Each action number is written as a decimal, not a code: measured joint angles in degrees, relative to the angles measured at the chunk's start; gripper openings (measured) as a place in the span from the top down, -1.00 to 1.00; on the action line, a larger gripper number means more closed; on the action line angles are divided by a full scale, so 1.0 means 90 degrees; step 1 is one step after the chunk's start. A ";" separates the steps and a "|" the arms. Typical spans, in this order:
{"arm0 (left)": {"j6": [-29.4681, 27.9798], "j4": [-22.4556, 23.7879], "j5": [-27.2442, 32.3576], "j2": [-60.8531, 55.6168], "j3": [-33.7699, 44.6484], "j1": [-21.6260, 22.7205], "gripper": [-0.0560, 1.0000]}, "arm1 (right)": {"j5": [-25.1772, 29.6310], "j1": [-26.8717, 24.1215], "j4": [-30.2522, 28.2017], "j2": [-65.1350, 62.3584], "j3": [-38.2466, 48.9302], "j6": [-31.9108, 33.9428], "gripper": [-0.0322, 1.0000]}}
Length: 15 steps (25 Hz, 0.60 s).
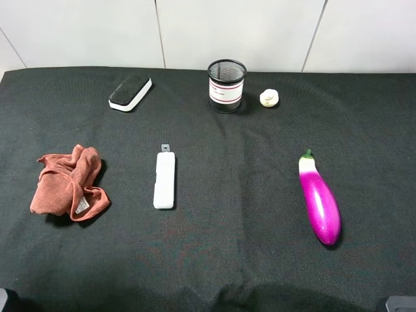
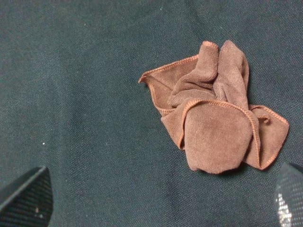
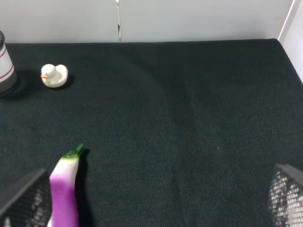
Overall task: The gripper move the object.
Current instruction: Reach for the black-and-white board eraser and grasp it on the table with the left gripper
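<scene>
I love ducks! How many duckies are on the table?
1. The little white duck sits near the back of the table, just right of the mesh cup. I see no others, hidden or not.

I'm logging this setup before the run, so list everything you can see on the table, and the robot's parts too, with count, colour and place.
board eraser: one, black top on a white base, far left of the table
mesh pen cup: one, black with a white label, far middle
toy duck: one, white, just right of the cup, apart from it
bar: one, white, left of centre
eggplant: one, purple with a green stem, right side
cloth: one, reddish brown, crumpled, left side
table cover: one, black, under everything
left end effector: one, black, open, over the cover beside the cloth
right end effector: one, black, open, high over the table at the near right
</scene>
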 joint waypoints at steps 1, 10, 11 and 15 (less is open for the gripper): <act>0.0000 0.0000 -0.0025 0.0183 -0.0093 0.0000 -0.98 | 0.0000 0.0000 0.0000 0.0000 0.0000 0.0000 -0.41; 0.0000 -0.0017 -0.0094 0.1709 -0.0938 0.0021 -0.98 | 0.0000 0.0000 0.0000 0.0000 0.0000 0.0000 -0.41; 0.0000 -0.0061 -0.0094 0.1869 -0.1035 0.0021 -0.98 | 0.0000 0.0000 0.0000 0.0000 0.0000 0.0000 -0.41; 0.0024 -0.0150 -0.0220 0.2611 -0.1389 0.0021 -0.98 | 0.0000 0.0000 0.0000 0.0000 0.0000 0.0000 -0.41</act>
